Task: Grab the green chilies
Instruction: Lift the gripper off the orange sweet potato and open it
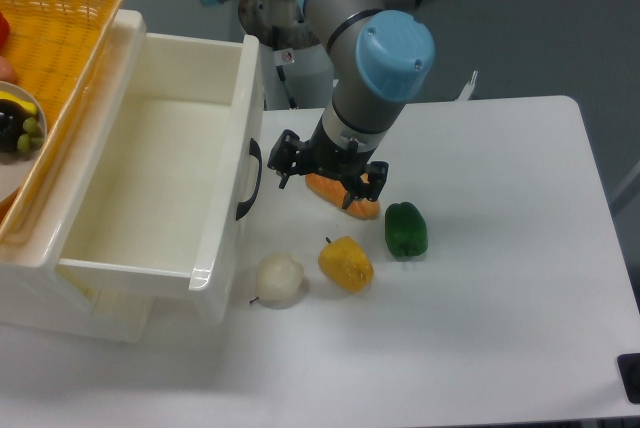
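Green chilies (406,230) lie on the white table (500,328), right of centre, resting on their side and free of any contact. Gripper (330,170) hangs low over the orange wedge-shaped piece (345,196), which sits just left of the target; the fingers are spread apart. Nothing appears to be pinched.

Risks, taken from left to right:

- Open white drawer (150,198), with its dark handle (248,180), stands close to the gripper's left side. A swing of the wrist that way could strike the drawer front.
- White round vegetable (279,279) and yellow pepper (346,263) lie in front of the gripper, near one another. Neither blocks the target, but a low sweep could roll them.
- The orange piece lies directly beneath the tool. In my judgement the chief hazard is a closure here, taking the wrong item, or dragging it into the target during a sideways move.
- The target's skin is glossy and rounded; an off-centre pinch would likely squirt it out across the smooth top.

Surface: a plain, smooth white tabletop with rounded corners, giving little friction to hold loose items. A yellow woven basket (50,58) sits on the drawer unit at far left, holding a plate with dark fruit.

Room: grey floor and wall behind; a small black object (630,376) at the table's right front edge.
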Available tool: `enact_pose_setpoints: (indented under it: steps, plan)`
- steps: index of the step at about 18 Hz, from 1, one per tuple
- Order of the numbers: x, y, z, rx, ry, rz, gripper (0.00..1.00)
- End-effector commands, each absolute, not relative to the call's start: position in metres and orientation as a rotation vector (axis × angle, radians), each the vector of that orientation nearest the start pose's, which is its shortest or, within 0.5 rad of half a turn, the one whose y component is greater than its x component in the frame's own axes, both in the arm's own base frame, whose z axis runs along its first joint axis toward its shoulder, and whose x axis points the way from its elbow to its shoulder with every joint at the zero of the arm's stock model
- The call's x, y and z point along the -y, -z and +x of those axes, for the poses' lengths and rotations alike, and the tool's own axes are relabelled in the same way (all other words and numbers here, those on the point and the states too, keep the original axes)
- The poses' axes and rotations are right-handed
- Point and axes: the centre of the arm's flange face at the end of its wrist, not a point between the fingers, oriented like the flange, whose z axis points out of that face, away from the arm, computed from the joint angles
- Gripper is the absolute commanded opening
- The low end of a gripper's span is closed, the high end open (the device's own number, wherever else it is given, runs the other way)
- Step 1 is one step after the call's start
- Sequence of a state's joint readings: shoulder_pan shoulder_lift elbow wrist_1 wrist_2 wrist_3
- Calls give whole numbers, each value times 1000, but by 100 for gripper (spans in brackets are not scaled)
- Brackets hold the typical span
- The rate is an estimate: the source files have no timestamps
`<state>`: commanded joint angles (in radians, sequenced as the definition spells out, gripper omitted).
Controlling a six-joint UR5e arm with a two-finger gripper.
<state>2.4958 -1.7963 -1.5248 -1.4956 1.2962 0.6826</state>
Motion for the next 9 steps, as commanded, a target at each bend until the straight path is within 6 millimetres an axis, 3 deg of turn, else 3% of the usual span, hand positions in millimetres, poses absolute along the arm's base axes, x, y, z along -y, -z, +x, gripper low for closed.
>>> enact_pose_setpoints:
  steps: [9]
  plan:
    - [-462,-396,-372,402,402,-2961,100]
